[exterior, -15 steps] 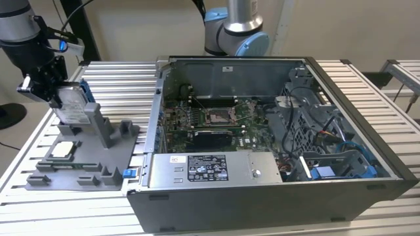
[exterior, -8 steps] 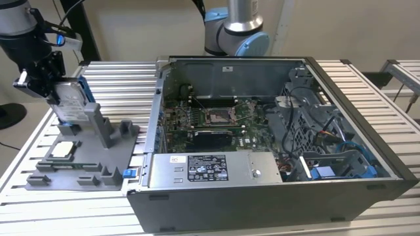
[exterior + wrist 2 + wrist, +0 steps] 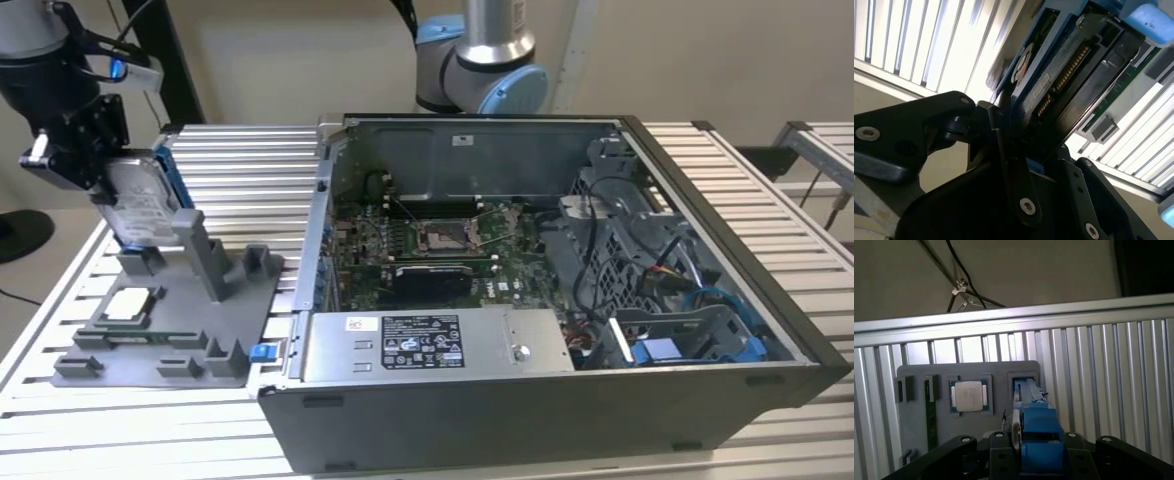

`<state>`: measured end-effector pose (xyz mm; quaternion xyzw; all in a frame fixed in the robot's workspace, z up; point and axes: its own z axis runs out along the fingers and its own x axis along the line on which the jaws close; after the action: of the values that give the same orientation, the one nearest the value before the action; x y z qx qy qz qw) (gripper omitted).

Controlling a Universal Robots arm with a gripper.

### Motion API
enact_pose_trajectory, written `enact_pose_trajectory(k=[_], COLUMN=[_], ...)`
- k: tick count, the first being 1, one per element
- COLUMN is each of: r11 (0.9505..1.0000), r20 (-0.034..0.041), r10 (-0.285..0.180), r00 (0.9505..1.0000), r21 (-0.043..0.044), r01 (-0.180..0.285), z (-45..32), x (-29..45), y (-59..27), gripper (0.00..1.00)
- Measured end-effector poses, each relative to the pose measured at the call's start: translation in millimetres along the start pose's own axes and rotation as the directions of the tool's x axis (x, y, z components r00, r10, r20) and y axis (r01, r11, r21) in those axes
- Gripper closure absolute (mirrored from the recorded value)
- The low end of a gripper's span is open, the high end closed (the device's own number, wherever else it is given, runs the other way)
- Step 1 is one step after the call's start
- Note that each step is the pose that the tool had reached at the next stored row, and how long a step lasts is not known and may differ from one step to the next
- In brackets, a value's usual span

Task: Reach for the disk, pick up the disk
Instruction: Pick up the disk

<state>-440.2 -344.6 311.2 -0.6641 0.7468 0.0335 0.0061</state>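
Clamping disk [image 3: 139, 212] upright by top edge, tool [image 3: 115, 172] closed on it; lower edge at grey tray [image 3: 174, 345] slot, computer case [image 3: 534, 425] well apart

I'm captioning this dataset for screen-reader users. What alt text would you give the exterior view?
The gripper, at the exterior view's left, is closed on the upright disk at one end of a grey fixture tray on a slatted metal table. An open computer case sits on the exterior view's right, its motherboard exposed.

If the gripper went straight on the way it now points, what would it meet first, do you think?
The gripper is closed on the disk, which stands upright; going on downward, it would likely press the disk into the grey fixture tray directly beneath.
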Motion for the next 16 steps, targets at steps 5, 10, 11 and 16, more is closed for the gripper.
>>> enact_pose_trajectory(k=[5, 10, 11, 16], r11=[1.0, 1.0, 1.0, 1.0], r20=[0.0, 0.0, -0.0001, -0.0003], r10=[0.0, 0.0, 0.0, 0.0], r00=[1.0, 1.0, 1.0, 1.0], r21=[0.0001, 0.0, 0.0, 0.0001], r01=[0.0, 0.0, 0.0, 0.0], z=[-6.7, -12.8, -14.1, -19.6], x=[-0.4, -0.7, -0.8, -1.0], y=[0.3, 0.5, 0.6, 0.8], gripper=[1.0, 1.0, 1.0, 1.0])
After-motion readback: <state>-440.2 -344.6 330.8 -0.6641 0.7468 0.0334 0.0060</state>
